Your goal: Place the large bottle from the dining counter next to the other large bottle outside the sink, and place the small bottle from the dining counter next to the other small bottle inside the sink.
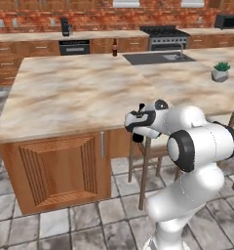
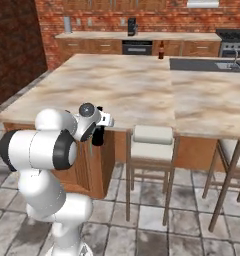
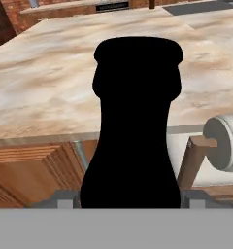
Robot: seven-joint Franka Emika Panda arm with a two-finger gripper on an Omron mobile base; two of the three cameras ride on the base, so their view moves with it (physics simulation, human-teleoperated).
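My pincer (image 3: 130, 198) is clamped on the large bottle (image 3: 133, 126). Its black body fills the space between my two tips, which flank its lower part on either side. In the hand view it stands straight up along the line of my fingers, so I judge the grip to be low and square, which should stop a tall, narrow thing from swinging as I travel.

I hold it off the dining surface (image 1: 75, 93), just outside its near edge and slightly below the stone top, to the left of the stool (image 2: 152, 136) tucked against the cabinets. It is clear of the edge, so it touches nothing.

The sink (image 1: 158, 58) sits at the far end of the dining surface. The other large bottle (image 1: 114, 47) stands upright just beside the sink's far left corner, outside the basin. That is the partner mine belongs next to, and it is well apart from me.

My judgement is that the drive left around the end of the dining surface comes next. The main risk is knocking the standing bottle when I set mine down beside it.
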